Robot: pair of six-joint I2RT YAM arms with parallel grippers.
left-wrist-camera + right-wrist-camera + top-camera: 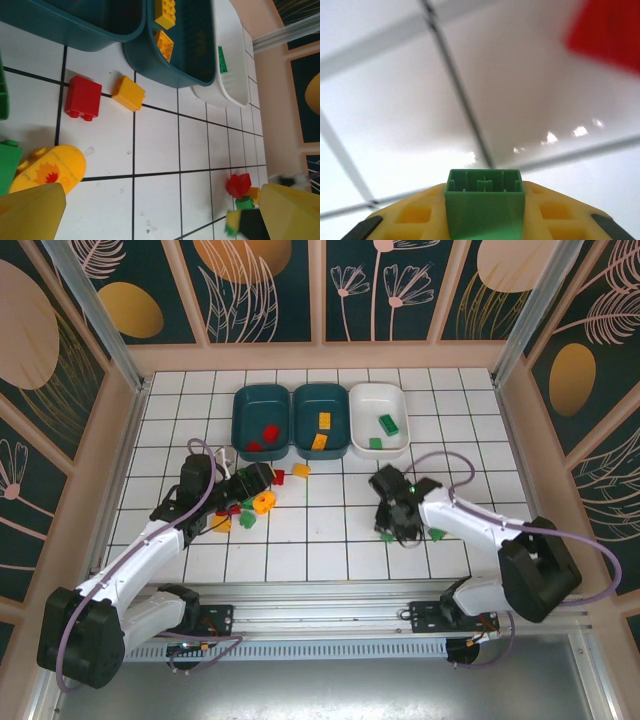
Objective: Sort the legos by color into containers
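The right gripper (pixel 393 512) is down low over the white tiles (pixel 330 540), on the right side of the table. Its yellow fingers (pixel 415 217) squeeze a green lego (pixel 484 197) from both sides. The left gripper (pixel 252 480) is wide open and holds nothing. It sits over a heap of legos (pixel 245 512), near the teal trays (pixel 242 405).

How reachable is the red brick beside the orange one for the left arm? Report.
Probably yes: the left gripper is open and the red brick lies on bare tile ahead, clear of the orange brick.
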